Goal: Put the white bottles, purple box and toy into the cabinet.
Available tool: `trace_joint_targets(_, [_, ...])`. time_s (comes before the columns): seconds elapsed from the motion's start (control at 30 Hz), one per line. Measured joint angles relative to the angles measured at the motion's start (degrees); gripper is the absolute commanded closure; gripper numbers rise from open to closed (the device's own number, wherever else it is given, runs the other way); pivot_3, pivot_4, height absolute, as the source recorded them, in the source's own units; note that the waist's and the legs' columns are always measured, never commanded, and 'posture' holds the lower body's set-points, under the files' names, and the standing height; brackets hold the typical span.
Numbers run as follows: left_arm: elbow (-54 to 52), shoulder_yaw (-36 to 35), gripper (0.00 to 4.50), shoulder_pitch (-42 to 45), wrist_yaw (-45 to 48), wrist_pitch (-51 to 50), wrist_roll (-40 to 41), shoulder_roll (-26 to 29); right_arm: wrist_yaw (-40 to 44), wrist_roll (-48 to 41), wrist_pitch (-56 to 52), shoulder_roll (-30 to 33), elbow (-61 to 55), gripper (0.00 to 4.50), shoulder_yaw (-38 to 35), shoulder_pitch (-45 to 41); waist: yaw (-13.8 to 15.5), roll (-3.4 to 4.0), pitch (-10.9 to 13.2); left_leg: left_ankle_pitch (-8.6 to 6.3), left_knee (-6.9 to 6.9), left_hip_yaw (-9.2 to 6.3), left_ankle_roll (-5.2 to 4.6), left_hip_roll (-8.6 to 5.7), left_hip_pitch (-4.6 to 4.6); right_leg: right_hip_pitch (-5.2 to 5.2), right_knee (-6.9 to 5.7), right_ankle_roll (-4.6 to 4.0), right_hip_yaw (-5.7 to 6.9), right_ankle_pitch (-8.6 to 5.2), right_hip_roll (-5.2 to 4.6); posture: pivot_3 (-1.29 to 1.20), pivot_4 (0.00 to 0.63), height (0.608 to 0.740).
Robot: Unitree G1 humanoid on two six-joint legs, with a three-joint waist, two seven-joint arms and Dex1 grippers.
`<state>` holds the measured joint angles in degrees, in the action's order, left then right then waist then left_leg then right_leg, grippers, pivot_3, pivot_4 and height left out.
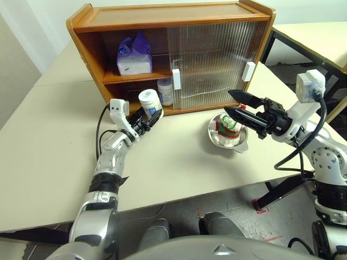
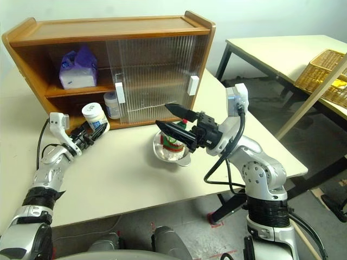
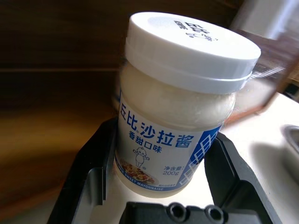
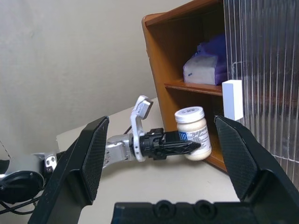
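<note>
The left claw [image 1: 147, 118] is clamped on one white bottle [image 1: 150, 103], its two black fingers [image 3: 91, 175] pressing the jar's sides low down, and holds it upright just above the counter [image 1: 49, 157], in front of the open left end of the cabinet [image 1: 162, 16] at the level of the lower shelf. The jar's blue-and-white label reads 丘比沙拉酱 in large characters, 香甜口味 beneath, then a small doll figure, 净含量 200g, and along the bottom edge English print ending in "SWEET MAYONNAISE". The white lid carries black print too blurred to read.

The second white bottle [image 1: 165, 91] stands on the cabinet's lower shelf, just beside the edge of the ribbed sliding door [image 1: 217, 59]. The purple box [image 1: 134, 54] sits on the upper shelf, white underside down; its markings are too small to read.

The right claw [image 1: 234, 104] hangs with its jaws spread wide and nothing between them, above the steel bowl [image 1: 217, 140] on the counter in front of the cabinet. The toy [image 1: 228, 128], in red and green, lies in that bowl.
</note>
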<state>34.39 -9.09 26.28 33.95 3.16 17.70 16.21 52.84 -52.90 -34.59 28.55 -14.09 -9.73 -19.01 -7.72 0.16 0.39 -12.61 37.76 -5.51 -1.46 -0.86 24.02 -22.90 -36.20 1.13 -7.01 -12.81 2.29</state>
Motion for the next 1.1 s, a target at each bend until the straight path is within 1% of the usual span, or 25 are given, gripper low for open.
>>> trace_joint_targets(0.1, [3.9, 0.0, 1.42, 2.6, -3.9, 1.0, -2.0, -0.1, -0.1, 0.0, 0.0, -0.2, 0.0, 0.00, 0.0, 0.1, 0.0, -0.01, 0.0, 0.03, 0.02, 0.02, -0.05, -0.01, 0.00, 0.01, 0.00, 0.03, 0.01, 0.02, 0.01, -0.20, 0.007, 0.740])
trace_joint_targets(0.43, [15.0, -1.5, 1.42, 9.6, -15.0, 2.9, -4.7, -1.1, -0.3, 0.0, 0.0, -0.3, -0.2, 0.00, 0.0, 0.2, 0.0, -0.03, 0.0, 0.20, 0.08, 0.04, -0.31, -0.31, -0.09, 0.16, 0.00, 0.26, -0.01, 0.14, 0.09, -0.20, 0.003, 0.740])
trace_joint_targets(0.77, [24.8, -1.5, 1.42, 14.7, -23.2, 7.7, -8.5, -1.0, -0.3, 0.0, 0.0, -0.3, -0.5, 0.00, 0.0, 0.4, -0.1, -0.03, 0.0, 0.28, 0.17, 0.04, -0.44, -0.61, -0.11, 0.28, 0.01, 0.40, -0.05, 0.17, 0.08, -0.22, 0.002, 0.740])
trace_joint_targets(0.9, [29.2, -1.6, 1.42, 17.7, -28.0, 8.4, -9.4, -1.5, -0.3, 0.0, 0.0, -0.2, -1.0, 0.00, -0.1, 0.9, -0.1, -0.04, 0.0, 0.34, 0.17, 0.02, -0.55, -0.81, -0.11, 0.32, 0.01, 0.57, -0.06, 0.17, 0.00, -0.22, 0.001, 0.740])
trace_joint_targets(1.1, [33.2, -1.6, 1.42, 20.1, -30.7, 9.3, -9.9, -2.3, -0.6, 0.0, 0.0, 0.0, -1.1, 0.00, -0.1, 1.3, -0.3, -0.06, 0.0, 0.38, 0.20, 0.09, -0.61, -0.93, -0.11, 0.36, 0.04, 0.80, -0.03, 0.18, -0.01, -0.23, 0.002, 0.740])
